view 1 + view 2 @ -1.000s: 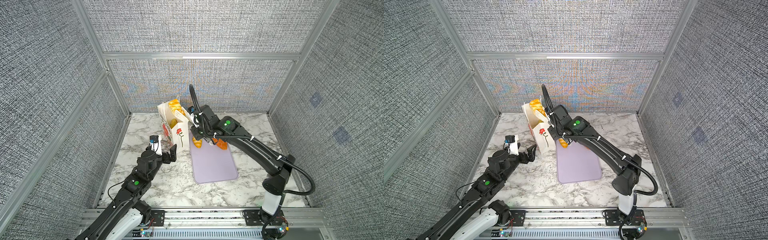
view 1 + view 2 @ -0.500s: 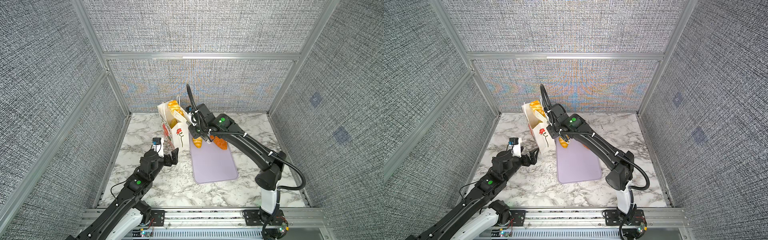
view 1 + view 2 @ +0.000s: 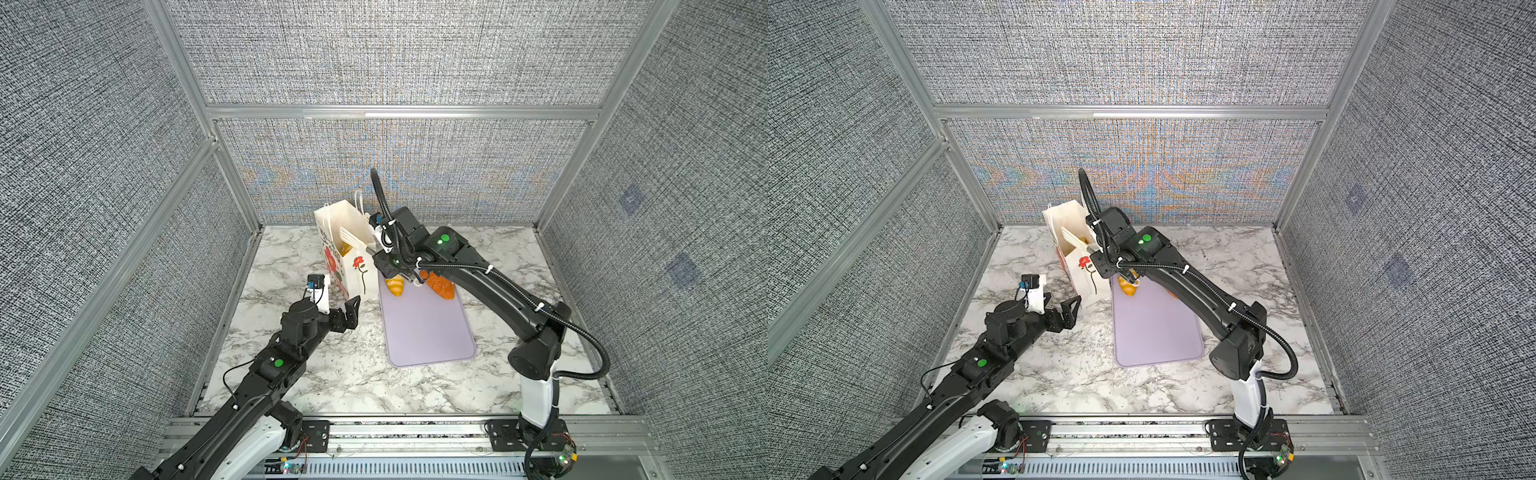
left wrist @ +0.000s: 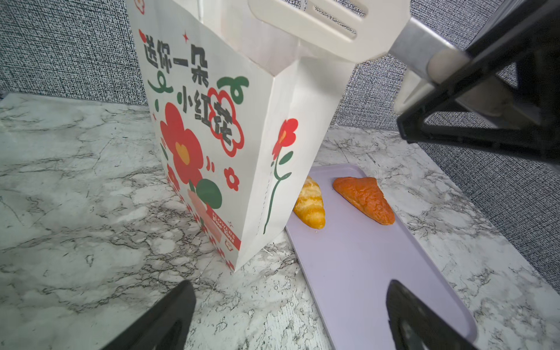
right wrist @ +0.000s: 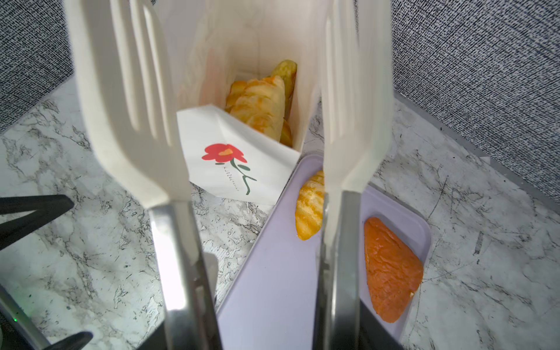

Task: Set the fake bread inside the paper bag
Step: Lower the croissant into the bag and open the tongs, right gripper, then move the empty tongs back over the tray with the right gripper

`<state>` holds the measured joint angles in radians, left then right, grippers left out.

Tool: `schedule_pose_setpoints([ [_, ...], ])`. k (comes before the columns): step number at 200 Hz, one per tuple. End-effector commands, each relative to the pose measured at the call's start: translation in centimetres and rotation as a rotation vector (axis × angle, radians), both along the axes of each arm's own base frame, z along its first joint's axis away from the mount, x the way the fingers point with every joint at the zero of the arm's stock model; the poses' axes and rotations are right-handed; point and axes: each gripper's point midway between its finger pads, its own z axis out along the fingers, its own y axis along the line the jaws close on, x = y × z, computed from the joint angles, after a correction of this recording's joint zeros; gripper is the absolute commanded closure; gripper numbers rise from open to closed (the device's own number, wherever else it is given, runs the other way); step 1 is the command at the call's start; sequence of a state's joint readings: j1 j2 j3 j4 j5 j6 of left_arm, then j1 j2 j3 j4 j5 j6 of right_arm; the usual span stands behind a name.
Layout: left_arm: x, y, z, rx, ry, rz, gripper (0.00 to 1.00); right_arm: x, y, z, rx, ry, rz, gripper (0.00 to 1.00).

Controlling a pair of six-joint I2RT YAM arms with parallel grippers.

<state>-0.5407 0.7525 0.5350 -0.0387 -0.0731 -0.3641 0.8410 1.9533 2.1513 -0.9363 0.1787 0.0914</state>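
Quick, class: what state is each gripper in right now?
Left gripper: open, empty.
Right gripper: closed on the tongs, whose blades stand apart, empty.

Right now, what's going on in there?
The right tool holds white tongs at the open top of the bag; the blades are apart and empty. Several pastries lie inside the bag. Two are left on the tray: a yellow croissant and an orange triangular one. The left tool hangs open and empty near the bag's base, not touching it.
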Motion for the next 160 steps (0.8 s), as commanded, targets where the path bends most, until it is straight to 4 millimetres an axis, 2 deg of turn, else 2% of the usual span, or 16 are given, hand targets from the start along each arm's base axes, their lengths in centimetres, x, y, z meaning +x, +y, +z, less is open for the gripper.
schedule_pose_setpoints([
  [1, 0.0, -0.4, 0.7, 0.004, -0.020, -0.024, 0.01, 0.1, -0.3, 0.8, 0.009, -0.032, -0.007, 0.39],
  [70, -0.5, -0.3, 0.9, -0.021, -0.021, -0.032, 0.01, -0.6, -1.1, 2.1, 0.033, -0.057, -0.001, 0.39],
  [135, -1.3, 0.4, 1.1, -0.071, -0.039, -0.008, 0.01, -1.9, -2.6, 3.9, 0.065, -0.103, -0.008, 0.38],
  [160, -1.5, 0.4, 0.9, -0.087, -0.036, -0.008, 0.01, -2.2, -3.3, 3.9, 0.054, -0.104, -0.015, 0.38],
])
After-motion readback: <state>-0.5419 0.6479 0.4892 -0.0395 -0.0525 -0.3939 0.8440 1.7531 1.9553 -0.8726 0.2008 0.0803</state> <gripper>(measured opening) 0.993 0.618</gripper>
